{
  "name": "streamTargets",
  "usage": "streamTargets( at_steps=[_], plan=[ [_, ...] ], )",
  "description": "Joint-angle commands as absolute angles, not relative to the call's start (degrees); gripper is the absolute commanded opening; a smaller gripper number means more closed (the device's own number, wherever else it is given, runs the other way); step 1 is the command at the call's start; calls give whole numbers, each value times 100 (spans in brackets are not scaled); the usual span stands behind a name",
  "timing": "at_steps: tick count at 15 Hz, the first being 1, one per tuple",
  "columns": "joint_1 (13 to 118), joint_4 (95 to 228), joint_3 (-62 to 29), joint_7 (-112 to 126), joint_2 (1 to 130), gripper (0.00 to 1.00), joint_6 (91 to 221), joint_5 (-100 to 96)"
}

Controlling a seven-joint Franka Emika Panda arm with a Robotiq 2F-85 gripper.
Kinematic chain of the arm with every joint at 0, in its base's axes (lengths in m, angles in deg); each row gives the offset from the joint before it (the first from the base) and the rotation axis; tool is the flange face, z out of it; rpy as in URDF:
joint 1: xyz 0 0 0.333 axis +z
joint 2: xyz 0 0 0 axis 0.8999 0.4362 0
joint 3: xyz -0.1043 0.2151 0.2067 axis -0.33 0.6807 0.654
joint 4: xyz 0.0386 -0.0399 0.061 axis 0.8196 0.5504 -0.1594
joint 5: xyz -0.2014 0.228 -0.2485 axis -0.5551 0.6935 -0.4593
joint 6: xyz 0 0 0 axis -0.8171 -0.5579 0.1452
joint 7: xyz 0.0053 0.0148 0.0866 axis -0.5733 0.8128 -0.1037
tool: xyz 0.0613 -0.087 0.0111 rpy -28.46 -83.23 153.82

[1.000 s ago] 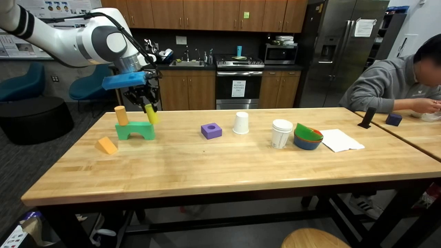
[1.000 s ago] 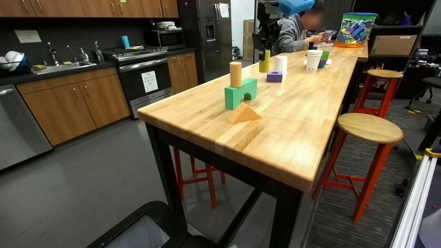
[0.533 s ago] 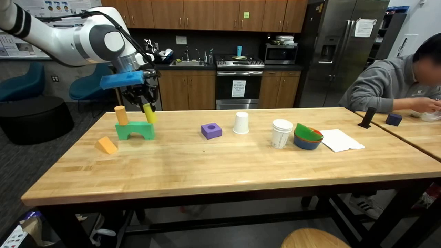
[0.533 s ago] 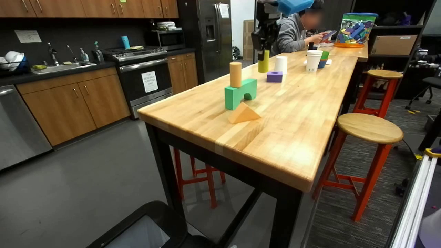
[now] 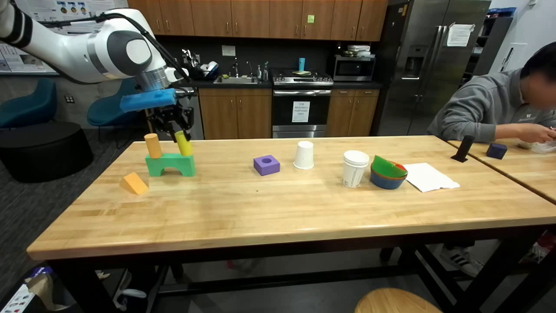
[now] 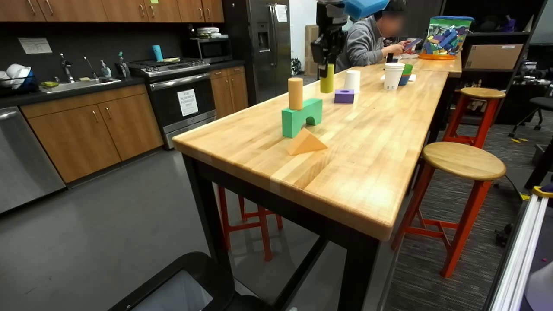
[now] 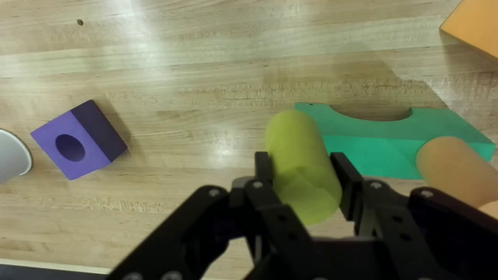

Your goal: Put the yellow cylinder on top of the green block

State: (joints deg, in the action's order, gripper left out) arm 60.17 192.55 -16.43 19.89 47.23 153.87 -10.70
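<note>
The yellow cylinder stands between both finger pads of my gripper, which is shut on it. In an exterior view the cylinder hangs slightly tilted near the right end of the green block. Elsewhere the cylinder shows apart from the green block, over the table beyond it. In the wrist view its lower end comes right beside the left end of the green block. An orange-tan cylinder stands upright on the block's other end. My fingers partly cover the yellow cylinder's sides.
An orange wedge block lies on the table in front of the green block. Off to one side are a purple block with a hole, an upturned white cup, stacked white cups and nested bowls. A person sits at the far end.
My gripper has carried the yellow cylinder a little leftward in both exterior views, closer to the green block's end. The grip has stayed shut, and the blocks on the table have not moved.
</note>
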Motion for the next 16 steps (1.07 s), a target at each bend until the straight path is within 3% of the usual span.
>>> streamTargets(
  at_steps=[1,16],
  plan=[
    [6047,19320,-1599,1891,4565,16,15237,-1158],
    [6105,19292,-1530,1734,4526,16,15228,-1004]
  ],
)
